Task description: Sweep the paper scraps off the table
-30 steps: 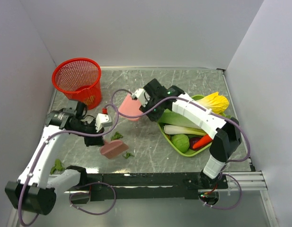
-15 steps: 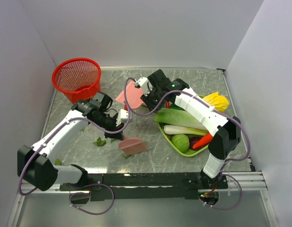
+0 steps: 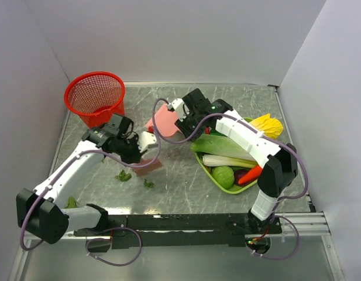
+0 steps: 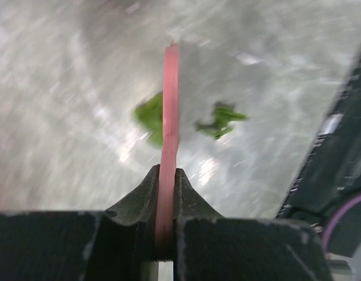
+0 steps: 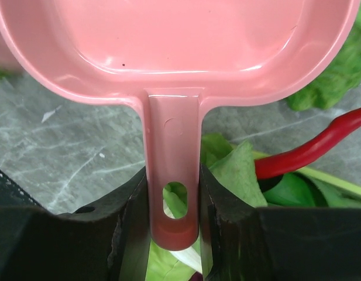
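Top view: the left hand (image 3: 140, 157) is clamped on a flat pink sweeper (image 3: 150, 165), its lower edge down at the bench (image 3: 227, 96). The right hand (image 3: 181, 123) grips the handle of the pink dustpan (image 3: 164, 121) further back, well apart from the paper scraps (image 3: 123, 175). Two of these lie near the sweeper, and another sits at the near left edge. The sweeping looks only begun. Next the pan should probably come down beside the scraps so the sweeper can push them in. Whether the red basket (image 3: 95, 96) holds any scraps cannot be told.

Left wrist: the fingers are shut tight on the sweeper (image 4: 169, 105), seen edge-on. Two scraps (image 4: 221, 120) lie on the bench (image 4: 63, 88) beyond it, one partly hidden behind the blade. The picture is smeared.

Right wrist: the right hand (image 5: 171, 181) pinches the dustpan (image 5: 168, 41) by its handle. The pan looks empty, though its front rim is cut off. Below lie a red chilli (image 5: 309, 152) and leafy greens (image 5: 236, 170).
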